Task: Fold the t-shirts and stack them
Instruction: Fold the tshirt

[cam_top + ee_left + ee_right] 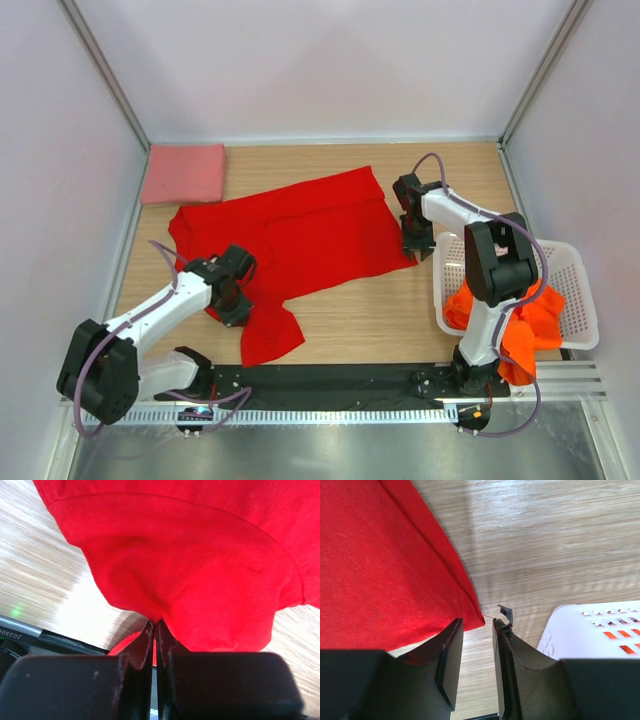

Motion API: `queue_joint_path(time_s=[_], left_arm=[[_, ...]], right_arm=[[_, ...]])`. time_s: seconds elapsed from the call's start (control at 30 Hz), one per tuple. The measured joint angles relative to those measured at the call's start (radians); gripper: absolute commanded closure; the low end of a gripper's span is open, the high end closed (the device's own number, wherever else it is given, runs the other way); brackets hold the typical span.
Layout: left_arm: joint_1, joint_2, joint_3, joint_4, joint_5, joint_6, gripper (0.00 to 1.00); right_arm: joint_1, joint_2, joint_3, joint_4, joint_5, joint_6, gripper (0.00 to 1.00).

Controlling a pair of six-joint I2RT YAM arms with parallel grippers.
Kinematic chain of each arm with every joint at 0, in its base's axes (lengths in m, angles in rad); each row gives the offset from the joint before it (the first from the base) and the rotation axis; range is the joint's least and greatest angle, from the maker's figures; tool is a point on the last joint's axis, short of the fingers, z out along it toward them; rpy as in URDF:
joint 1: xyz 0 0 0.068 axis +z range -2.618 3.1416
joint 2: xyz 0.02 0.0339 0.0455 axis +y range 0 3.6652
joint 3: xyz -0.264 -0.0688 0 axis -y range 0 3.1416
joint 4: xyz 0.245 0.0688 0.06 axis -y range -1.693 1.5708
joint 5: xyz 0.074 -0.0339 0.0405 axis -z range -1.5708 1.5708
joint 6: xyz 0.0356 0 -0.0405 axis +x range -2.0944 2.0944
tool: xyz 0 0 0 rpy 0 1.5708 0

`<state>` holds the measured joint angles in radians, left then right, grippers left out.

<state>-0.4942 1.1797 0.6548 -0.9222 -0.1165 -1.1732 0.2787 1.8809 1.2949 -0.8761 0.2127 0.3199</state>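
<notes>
We see the left gripper (155,625) closed tight on a pinched fold of the red t-shirt (310,235), its fingers (142,647) pressed together with the cloth bunched up between them. In the overhead view this gripper (232,290) sits at the shirt's near left part, beside a flap that trails toward the near edge of the table (380,310). The right gripper (477,622) stands partly open, a narrow gap between its jaws with nothing in it. The shirt's right corner (479,616) lies just at the tip of its left finger, and we cannot tell whether it touches. The red t-shirt lies spread flat across the middle of the table, its long axis running left to right and slanting toward the far right corner. We cannot tell where its collar is. A folded salmon pink t-shirt (183,173) rests in the far left corner, right beside the red one. Orange t-shirts (528,318) lie crumpled in the white lattice basket (575,290) at the right, spilling over its near rim.
</notes>
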Motion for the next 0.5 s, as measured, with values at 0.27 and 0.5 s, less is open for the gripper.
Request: queue_joint_path(time_s=[0.27,0.5], left_arm=[[0.006,-0.018,0.053,-0.028,-0.019,0.011,1.00],[0.013,-0.041,0.064,-0.040,-0.027,0.015,1.00]], right_arm=[[0.018,0.003,0.003,0.000,0.006,-0.004,0.57],[0.073,0.040,0.013,-0.010,0.053,-0.012,0.53]])
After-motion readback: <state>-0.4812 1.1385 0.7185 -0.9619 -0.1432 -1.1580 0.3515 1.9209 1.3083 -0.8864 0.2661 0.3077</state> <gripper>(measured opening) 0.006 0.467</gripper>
